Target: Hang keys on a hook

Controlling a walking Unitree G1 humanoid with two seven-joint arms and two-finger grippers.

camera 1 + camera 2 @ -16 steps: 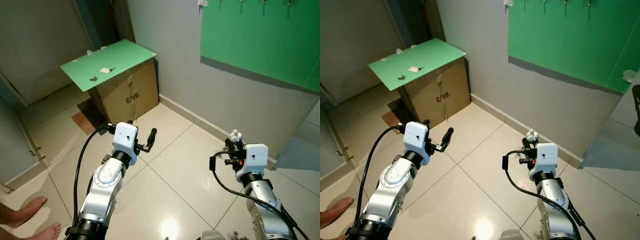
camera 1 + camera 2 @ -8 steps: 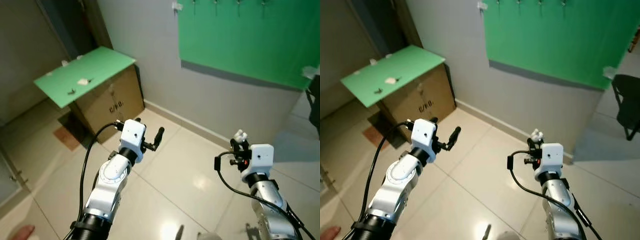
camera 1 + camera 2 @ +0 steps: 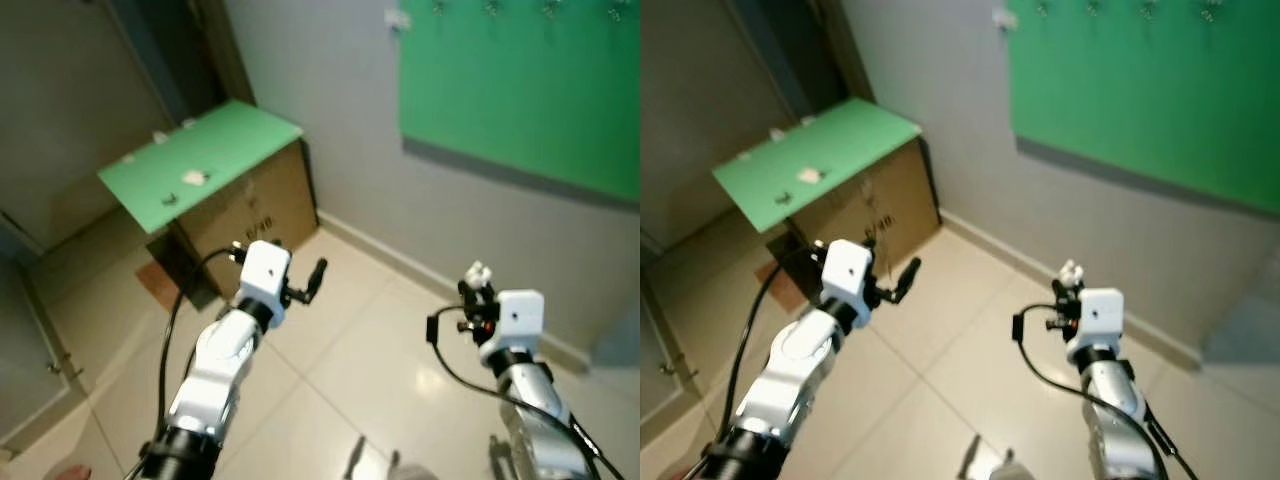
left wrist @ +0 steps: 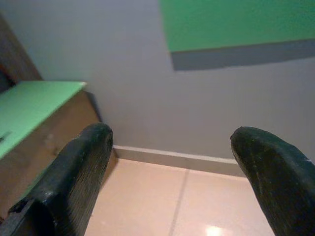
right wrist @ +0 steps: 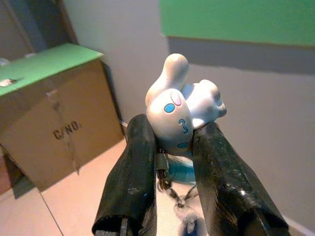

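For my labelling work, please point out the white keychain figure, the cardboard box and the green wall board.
white keychain figure [image 5: 179,110], right wrist view, its face.
cardboard box [image 3: 262,205], left eye view, its brown front.
green wall board [image 3: 1140,95], right eye view, its middle.

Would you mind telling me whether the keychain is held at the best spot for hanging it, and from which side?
The right gripper pinches the white charm of the keychain from both flanks, its fingers on either side. That seems right: the charm is the bulkiest part, and the chain and ring dangle free below, probably easiest to slip over a hook on the green board.
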